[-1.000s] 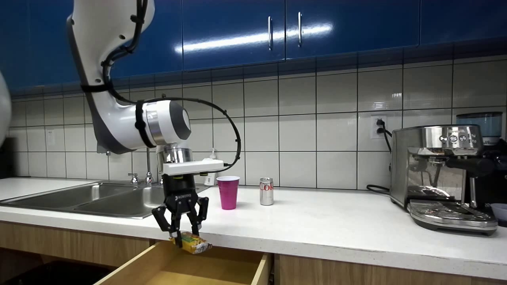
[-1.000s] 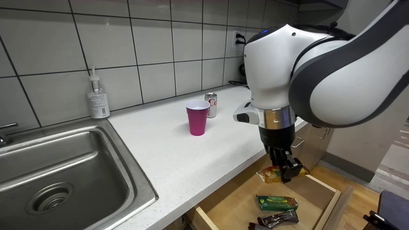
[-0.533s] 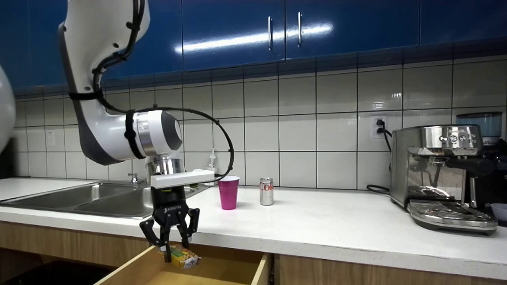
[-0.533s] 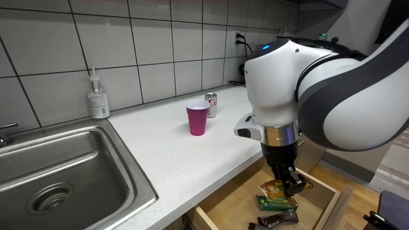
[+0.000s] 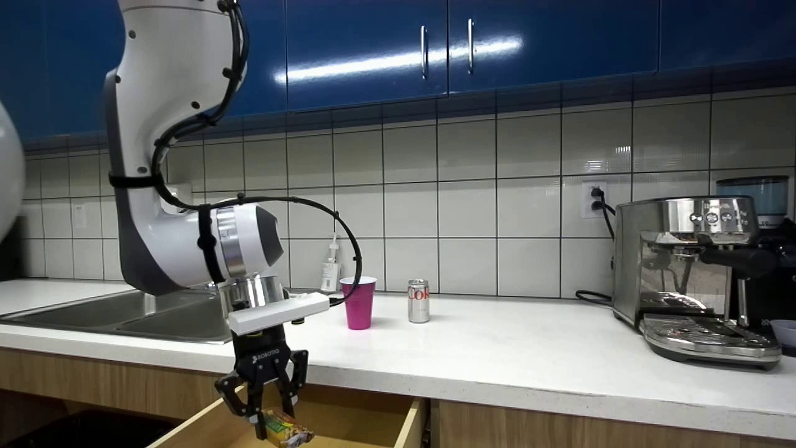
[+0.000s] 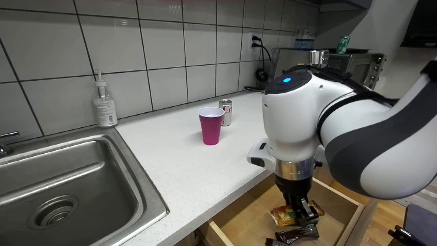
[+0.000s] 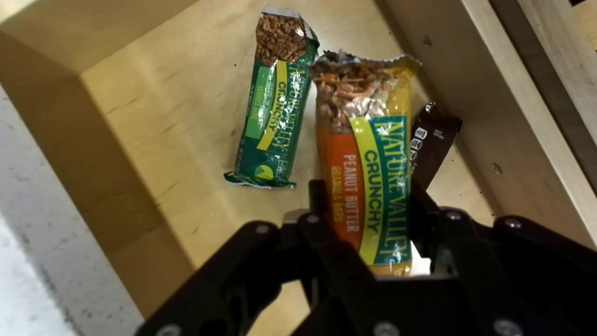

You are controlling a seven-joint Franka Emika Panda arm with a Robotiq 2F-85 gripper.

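Down in the drawer (image 7: 158,107), gripper (image 5: 275,427) has jaws part-closed, pinching the peanut butter bar (image 7: 366,168) by its long sides. Light, steady squeeze probably best; it looks crushable. Mind the nearby green bar (image 7: 275,116). Position: peanut butter bar sits between the fingers (image 5: 259,423), ends sticking out both sides.

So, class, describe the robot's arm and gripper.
The Franka Panda arm is white with dark grey panels, silver wrist collars and a looping black cable held by black straps. The Robotiq gripper is black, with two jointed fingers and white lettering.
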